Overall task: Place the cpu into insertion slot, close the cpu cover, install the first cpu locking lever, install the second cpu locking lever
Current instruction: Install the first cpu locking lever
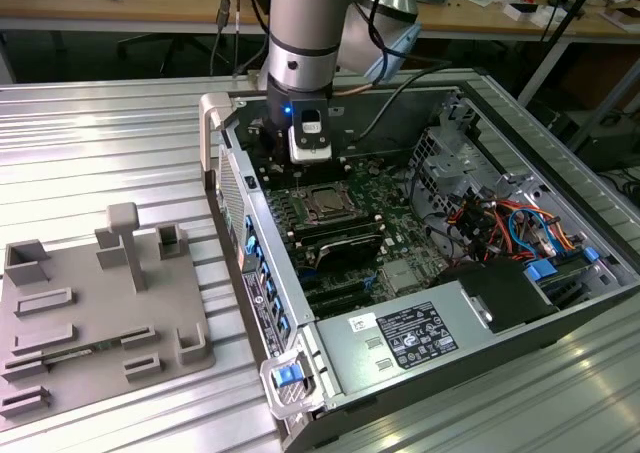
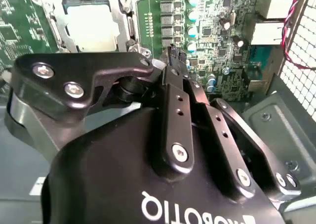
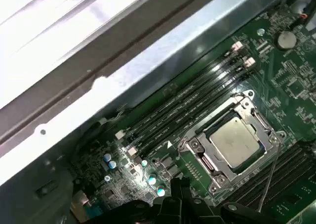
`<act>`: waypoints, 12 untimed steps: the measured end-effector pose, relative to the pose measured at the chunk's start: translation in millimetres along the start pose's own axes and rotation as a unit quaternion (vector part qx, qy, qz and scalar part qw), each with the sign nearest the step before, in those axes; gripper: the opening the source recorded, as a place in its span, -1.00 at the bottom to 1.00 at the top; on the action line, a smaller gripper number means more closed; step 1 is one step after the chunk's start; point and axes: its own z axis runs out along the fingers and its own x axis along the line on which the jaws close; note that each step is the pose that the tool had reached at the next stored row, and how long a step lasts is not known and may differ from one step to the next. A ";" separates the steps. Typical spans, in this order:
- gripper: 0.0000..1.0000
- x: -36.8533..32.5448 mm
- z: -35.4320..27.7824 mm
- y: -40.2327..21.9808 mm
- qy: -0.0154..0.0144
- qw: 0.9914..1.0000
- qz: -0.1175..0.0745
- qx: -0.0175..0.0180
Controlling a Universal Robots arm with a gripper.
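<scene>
**Chip seated, claw clenched empty**

Exterior view: gripper [image 1: 263,165] inside computer case [image 1: 560,303], 10 o'clock of socket [image 1: 325,202].
Second wrist view: fingers [image 2: 177,98] pressed together, holding nothing.
First wrist view: chip [image 3: 232,137] in socket, cover [image 3: 207,159] framing it, memory slots [image 3: 197,103] alongside.

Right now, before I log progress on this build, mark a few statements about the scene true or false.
1. The cpu lies in the insertion slot. True.
2. The cpu cover stands raised. False: it lies flat, framing the cpu.
3. The gripper holds the cpu. False: it hangs beside the insertion slot.
4. The grey fixture plate lies on the exterior view's left of the computer case. True.
</scene>
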 end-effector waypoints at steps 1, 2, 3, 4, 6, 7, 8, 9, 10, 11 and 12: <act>-0.79 1.0 -0.2 1.4 0.001 1.000 -0.019 -0.001; -0.79 1.4 -1.8 2.2 0.001 1.000 -0.026 -0.001; -0.79 1.7 -2.6 2.8 0.001 1.000 -0.029 -0.002; -0.79 2.6 -3.8 4.2 0.001 0.999 -0.033 -0.002; -0.79 4.7 -4.8 7.4 0.001 0.999 -0.041 -0.002; -0.79 5.6 -5.1 8.6 0.001 0.999 -0.044 -0.002; -0.79 6.4 -5.3 9.8 0.002 0.999 -0.048 -0.003; -0.79 7.0 -5.4 10.7 0.002 0.999 -0.052 -0.003; -0.79 7.4 -5.4 11.2 0.002 0.998 -0.059 -0.003; -0.79 7.5 -5.3 11.3 0.002 0.998 -0.065 -0.004; -0.79 7.5 -5.3 11.4 0.002 0.998 -0.070 -0.004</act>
